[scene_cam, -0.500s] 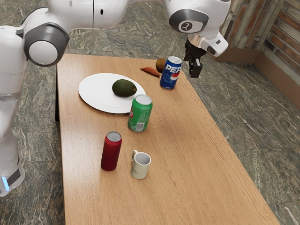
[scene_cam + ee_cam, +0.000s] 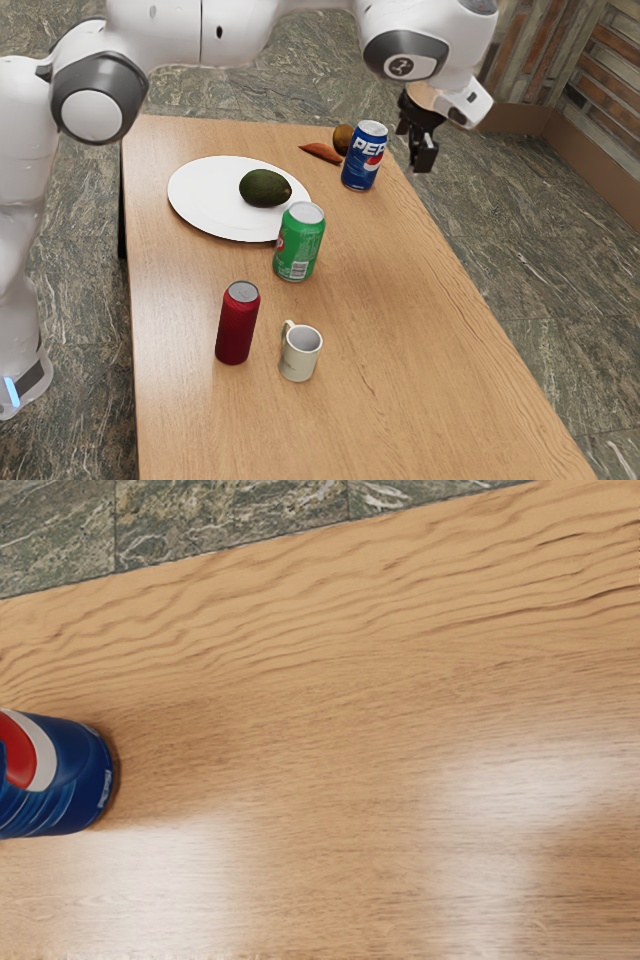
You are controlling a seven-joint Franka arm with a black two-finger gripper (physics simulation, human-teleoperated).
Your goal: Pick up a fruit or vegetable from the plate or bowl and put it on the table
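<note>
One avocado (image 2: 264,188), on the plate (image 2: 205,197), whose rim probably checked rolling; one gripper (image 2: 424,160), raised, presumably to clear the blue can (image 2: 361,160); jaw opening and contents: I couldn't tell.

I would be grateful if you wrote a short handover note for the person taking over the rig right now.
Gripper: raised near the Pepsi can, carrying nothing that I can see; open or shut, I can't tell.
Job's things: avocado on the white plate; a brown round item and a reddish pointed one lie on the table by the can.
Done: unclear; these pictures don't show whether either came off the plate.
Left: if neither did, probably move the avocado to the table.
</note>
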